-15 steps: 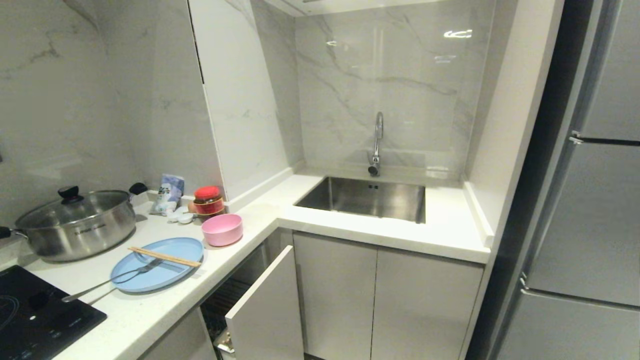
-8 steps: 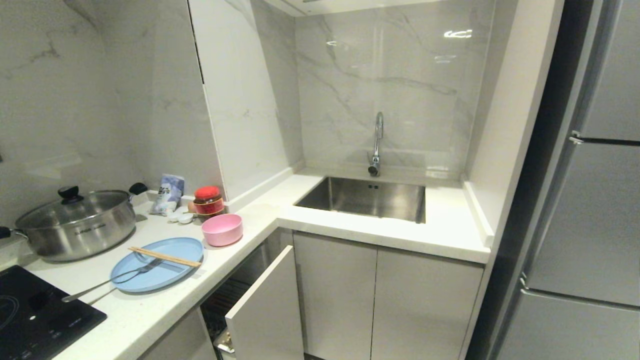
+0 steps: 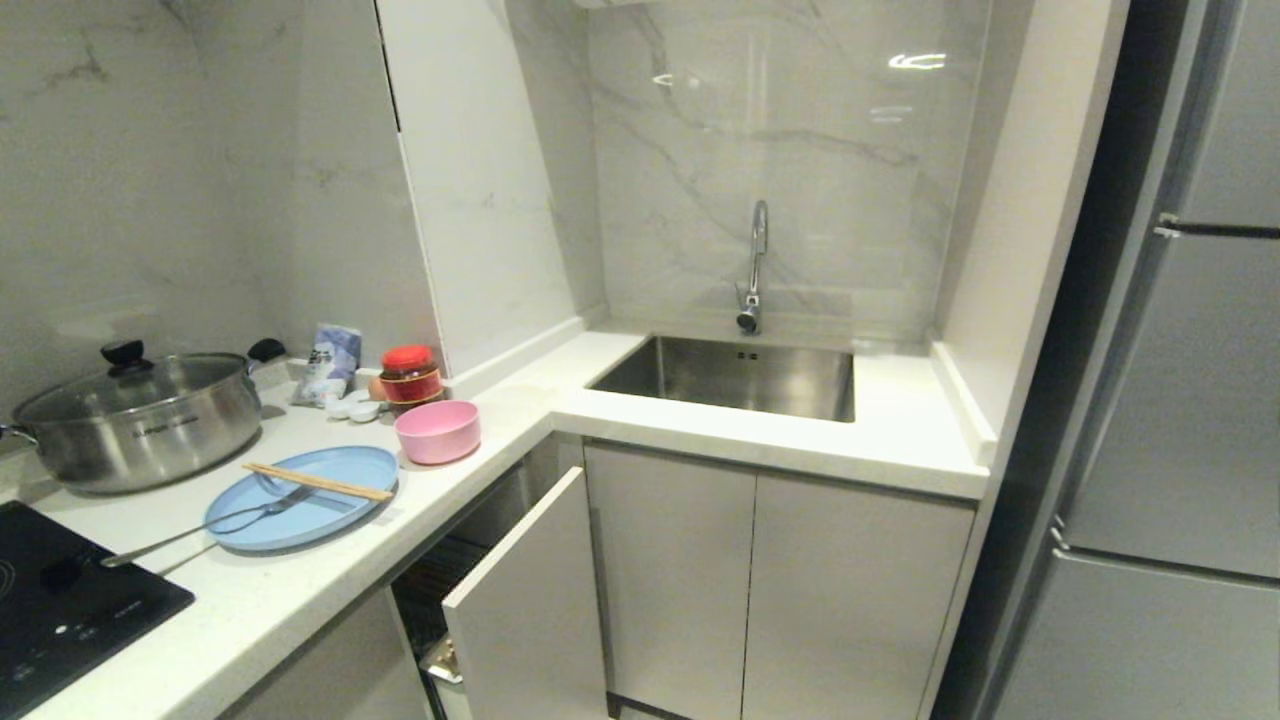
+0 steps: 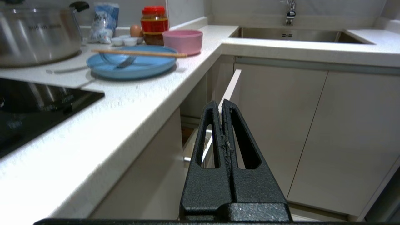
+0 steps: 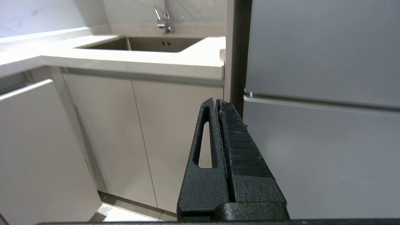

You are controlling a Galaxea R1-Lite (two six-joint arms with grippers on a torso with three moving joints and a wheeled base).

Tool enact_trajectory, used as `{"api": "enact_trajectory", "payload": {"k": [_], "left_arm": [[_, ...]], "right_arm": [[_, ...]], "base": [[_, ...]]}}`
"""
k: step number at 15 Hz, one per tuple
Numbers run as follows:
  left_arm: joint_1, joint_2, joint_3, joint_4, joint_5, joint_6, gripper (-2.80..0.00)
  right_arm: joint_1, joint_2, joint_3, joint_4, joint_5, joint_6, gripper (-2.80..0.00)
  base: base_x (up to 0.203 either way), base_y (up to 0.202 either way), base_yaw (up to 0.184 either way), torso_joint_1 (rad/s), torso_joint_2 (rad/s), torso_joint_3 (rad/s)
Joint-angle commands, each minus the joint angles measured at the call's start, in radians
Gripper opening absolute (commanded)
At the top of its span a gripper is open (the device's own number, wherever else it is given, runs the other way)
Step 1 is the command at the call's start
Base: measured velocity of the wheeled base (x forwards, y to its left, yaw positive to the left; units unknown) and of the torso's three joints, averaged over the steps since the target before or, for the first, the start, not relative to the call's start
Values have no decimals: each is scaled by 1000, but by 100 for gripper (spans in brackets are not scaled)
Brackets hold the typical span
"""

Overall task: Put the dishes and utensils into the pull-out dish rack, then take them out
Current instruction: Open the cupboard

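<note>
plate: on counter, chopsticks and fork lying across it; bowl just beside. rack: partly out, under counter. left gripper, right gripper: pressed together, empty, low before cabinets. risk: lifting plate first would likely tip utensils off.

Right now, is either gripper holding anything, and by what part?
Nothing is held. The left gripper and right gripper are both shut on nothing, low in front of the cabinets.
</note>
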Motion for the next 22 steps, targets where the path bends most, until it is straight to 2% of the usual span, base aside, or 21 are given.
{"api": "enact_trajectory", "payload": {"k": [1, 11, 22], "left_arm": [[0, 0, 6, -1, -1, -1, -280], [0, 0, 5, -1, -1, 0, -280], [0, 0, 6, -1, -1, 0, -280]], "right_arm": [[0, -1, 26, -2, 0, 0, -280], [0, -1, 26, 0, 0, 0, -280], [0, -1, 26, 0, 0, 0, -280]], "base": [[0, 0, 0, -242, 539, 294], [0, 0, 0, -224, 499, 272], [0, 0, 0, -18, 45, 26]]}}
